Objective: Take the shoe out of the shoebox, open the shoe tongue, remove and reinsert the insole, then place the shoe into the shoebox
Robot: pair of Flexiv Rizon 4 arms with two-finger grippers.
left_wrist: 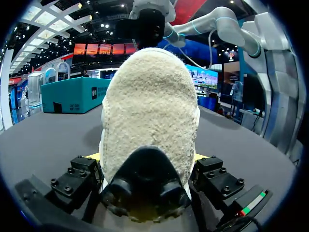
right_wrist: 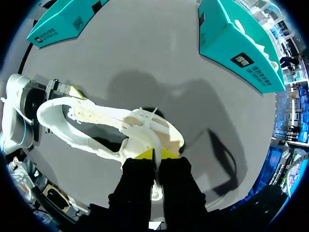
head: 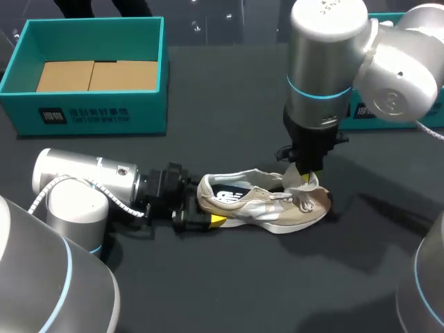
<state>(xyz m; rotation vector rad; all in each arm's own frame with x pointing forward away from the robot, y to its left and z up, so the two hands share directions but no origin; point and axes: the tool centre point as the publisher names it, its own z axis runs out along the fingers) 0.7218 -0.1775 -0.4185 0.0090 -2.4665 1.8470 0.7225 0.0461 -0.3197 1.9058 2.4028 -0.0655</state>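
a robotics lab or demo station: left arm (head: 76, 191) and right arm (head: 322, 62) over a dark table (head: 229, 97) with a teal shoebox (head: 94, 111).

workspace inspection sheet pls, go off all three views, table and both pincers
surface: dark table, matte top
job's things: shoe rests on the table, outside the open shoebox; cardboard liner lies in the box
clutter: second teal box at the far right
grippers: left pincer shut on the shoe's heel; right pincer shut on the shoe tongue from above
cables: white hose loops along the left arm, apart from the shoe
surroundings: busy exhibition hall beyond the table
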